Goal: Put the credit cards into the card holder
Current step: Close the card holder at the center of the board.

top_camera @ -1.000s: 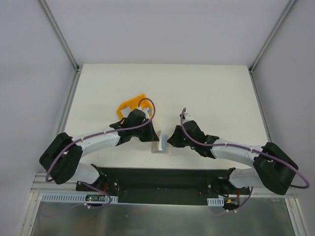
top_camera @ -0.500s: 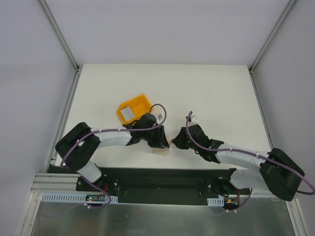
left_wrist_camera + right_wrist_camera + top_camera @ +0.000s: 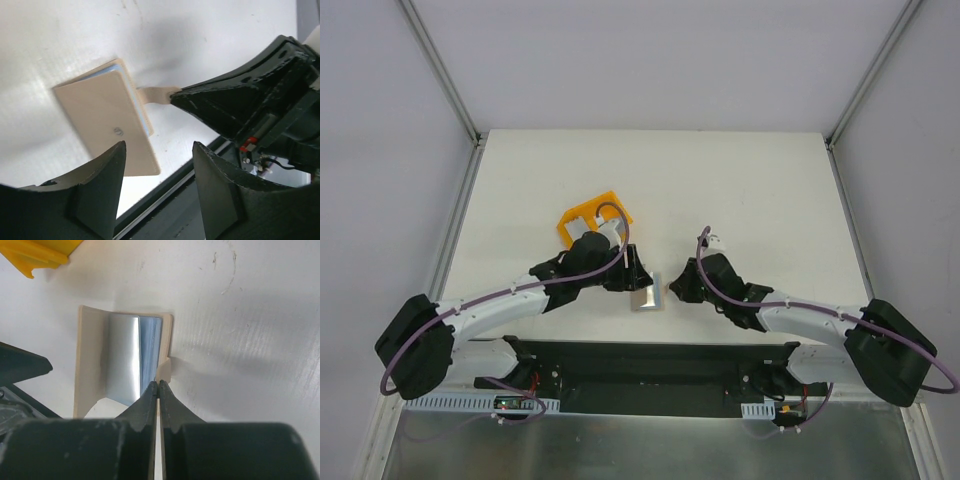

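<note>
The beige card holder (image 3: 90, 355) lies near the table's front edge, its flap partly open. Inside it sit a silvery credit card (image 3: 122, 357) and a pale blue one (image 3: 150, 347). My right gripper (image 3: 159, 382) is shut on the holder's small strap tab at its right side. In the left wrist view the card holder (image 3: 100, 120) shows its snap button, with a blue card edge (image 3: 141, 111) peeking out. My left gripper (image 3: 159, 146) hovers just above it, open and holding nothing. From above, the left gripper (image 3: 632, 280) and right gripper (image 3: 670, 290) flank the card holder (image 3: 645, 300).
A yellow plastic bin (image 3: 588, 215) stands just behind the left gripper and shows as a yellow corner (image 3: 35, 252) in the right wrist view. The black base rail (image 3: 200, 200) runs along the table's near edge close to the holder.
My left gripper has opened and drawn back a little from over the card holder, so the holder with the cards shows again. The right gripper has stayed shut on the tab.
</note>
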Action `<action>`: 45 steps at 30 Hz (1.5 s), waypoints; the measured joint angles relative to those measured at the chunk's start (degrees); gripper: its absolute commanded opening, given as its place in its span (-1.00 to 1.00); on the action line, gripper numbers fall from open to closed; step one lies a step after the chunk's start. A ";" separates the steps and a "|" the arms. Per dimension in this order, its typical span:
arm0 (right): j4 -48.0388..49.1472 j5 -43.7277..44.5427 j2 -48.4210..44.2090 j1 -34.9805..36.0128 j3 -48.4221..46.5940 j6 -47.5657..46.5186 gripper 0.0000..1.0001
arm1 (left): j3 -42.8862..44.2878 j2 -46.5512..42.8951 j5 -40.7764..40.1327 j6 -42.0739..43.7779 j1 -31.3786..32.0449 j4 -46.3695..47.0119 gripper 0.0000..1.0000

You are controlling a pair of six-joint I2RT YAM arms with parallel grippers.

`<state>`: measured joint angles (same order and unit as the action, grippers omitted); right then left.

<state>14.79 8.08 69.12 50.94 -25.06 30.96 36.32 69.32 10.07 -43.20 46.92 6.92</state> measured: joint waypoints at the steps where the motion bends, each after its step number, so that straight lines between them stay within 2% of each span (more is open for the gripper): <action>1: 0.04 -0.09 0.26 0.00 0.02 0.02 -0.93 | -0.57 -0.70 -0.87 0.28 0.00 -0.24 0.08; 6: 0.72 -0.81 1.90 0.00 0.02 0.04 -0.94 | -5.03 -4.59 -6.80 0.61 0.00 -2.93 0.11; 9: 1.18 -1.31 2.43 0.00 0.02 0.04 -0.94 | -7.04 -7.10 -10.21 0.66 -0.02 -4.37 0.01; 12: 1.51 -1.49 2.64 0.00 0.02 0.04 -0.94 | -7.58 -8.11 -12.57 0.57 -0.02 -5.57 -0.17; 17: 1.75 -1.90 3.13 0.00 0.02 0.02 -0.93 | -8.85 -7.91 -15.28 0.04 -0.02 -6.47 -0.23; 27: 2.21 -2.95 4.04 0.02 -0.09 -0.02 -0.94 | -6.91 2.82 -14.34 -0.57 -0.02 -4.90 -0.24; 38: 2.23 -2.95 4.04 0.02 -0.11 -0.02 -0.94 | -6.47 4.61 -11.67 -0.92 0.00 0.68 -0.17; 45: 2.25 -2.99 4.04 0.02 -0.11 0.00 -0.93 | -6.45 6.82 -9.46 -1.20 0.00 4.57 -0.28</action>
<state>17.04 5.08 73.17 50.96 -25.17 30.96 29.87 76.14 0.60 -44.40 46.92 11.49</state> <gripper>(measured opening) 0.034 0.392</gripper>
